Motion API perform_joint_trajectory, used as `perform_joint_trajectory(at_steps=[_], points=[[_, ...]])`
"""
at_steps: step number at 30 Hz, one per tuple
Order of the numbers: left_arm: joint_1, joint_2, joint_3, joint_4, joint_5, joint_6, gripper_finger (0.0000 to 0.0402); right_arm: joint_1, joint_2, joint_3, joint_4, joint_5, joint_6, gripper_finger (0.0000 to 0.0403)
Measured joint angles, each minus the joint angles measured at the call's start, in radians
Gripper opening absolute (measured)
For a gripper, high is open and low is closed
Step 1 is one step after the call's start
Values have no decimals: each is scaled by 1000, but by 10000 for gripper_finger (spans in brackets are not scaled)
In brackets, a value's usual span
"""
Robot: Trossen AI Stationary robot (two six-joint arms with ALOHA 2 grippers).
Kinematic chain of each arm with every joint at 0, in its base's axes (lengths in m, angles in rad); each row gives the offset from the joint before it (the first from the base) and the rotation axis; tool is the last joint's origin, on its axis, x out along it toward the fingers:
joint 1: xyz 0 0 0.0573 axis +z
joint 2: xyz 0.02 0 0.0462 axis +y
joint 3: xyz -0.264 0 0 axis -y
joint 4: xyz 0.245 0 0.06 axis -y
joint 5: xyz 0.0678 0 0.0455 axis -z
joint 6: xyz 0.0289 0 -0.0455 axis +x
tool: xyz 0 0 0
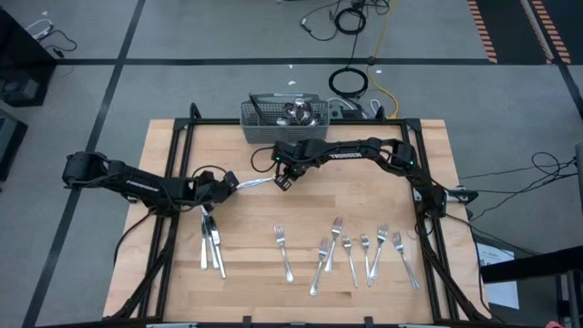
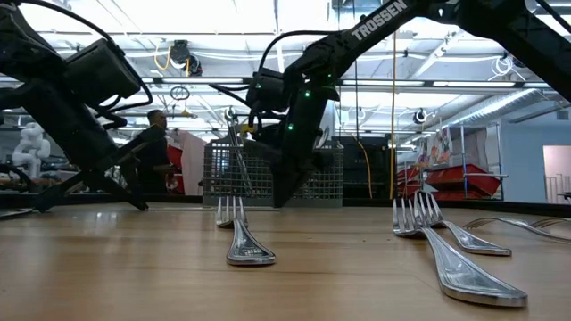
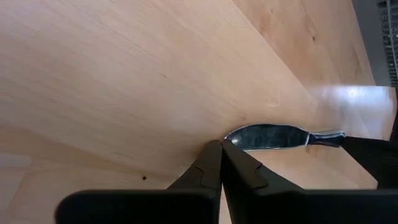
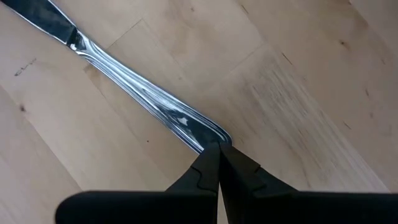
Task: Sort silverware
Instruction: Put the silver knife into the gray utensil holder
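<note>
Steel catches the light between our two claws: a table knife [image 1: 258, 182] spans the gap above the wooden table [image 1: 246, 273]. Our right claw [image 4: 217, 148] is pinched shut on the handle end. Our left claw [image 3: 220, 147] has its fingers together at the blade tip, touching it. Seven forks [image 1: 284, 251] lie past the right claw, more knives [image 1: 211, 246] below the left.

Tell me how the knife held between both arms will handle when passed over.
The knife looks like rigid polished metal, so it likely won't bend. Its glossy handle may slip in the right end effector, which pinches only the tip. Being flat, it probably won't roll.
</note>
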Motion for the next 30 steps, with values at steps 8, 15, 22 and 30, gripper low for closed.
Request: perform_joint_trajectory(at_steps=[8, 15, 22, 30], points=[[-1, 0, 0, 5, -16, 8, 95, 0, 1, 0, -10, -1, -2, 0], [-2, -1, 4, -24, -32, 7, 132, 0, 2, -1, -16, -1, -27, 0], [5, -1, 4, -33, -49, 5, 134, 0, 3, -2, -18, -2, -30, 0], [13, -1, 0, -5, -42, 59, 135, 1, 4, -3, -8, -3, -30, 0]])
